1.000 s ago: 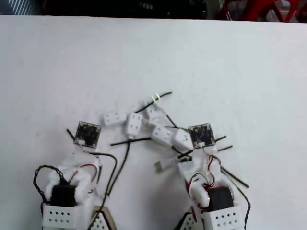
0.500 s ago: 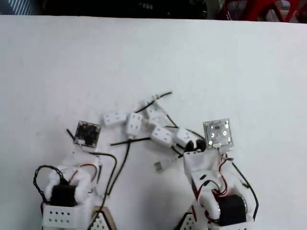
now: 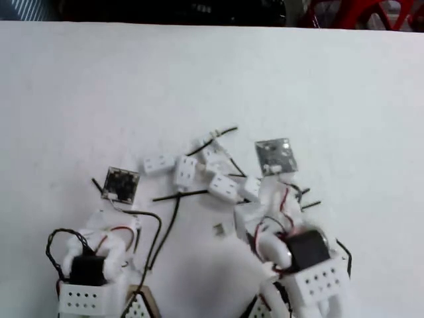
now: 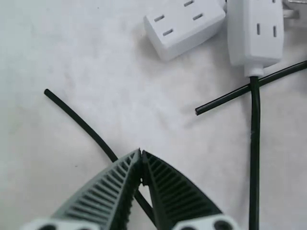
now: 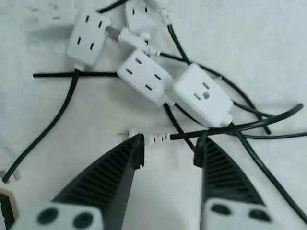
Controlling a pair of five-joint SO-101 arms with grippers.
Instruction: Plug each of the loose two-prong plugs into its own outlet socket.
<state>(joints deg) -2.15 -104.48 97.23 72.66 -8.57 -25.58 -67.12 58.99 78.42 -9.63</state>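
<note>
Several white outlet sockets and black cords lie tangled at mid-table. My right gripper is open just short of the cluster. A white two-prong plug lies between its fingertips, its cord running off to one side. Close beyond it are a two-slot socket and a grounded socket. A second loose plug rests in the cluster. My left gripper is shut, holding nothing, over a black cord. Two sockets lie ahead of it.
The white table stretches wide beyond the cluster and to both sides. The left arm sits low at the near edge. Loose cord ends trail beside the right arm.
The right arm has swung forward and leftward over the cord tangle, bringing its open gripper around a loose plug. The left arm has kept still.
</note>
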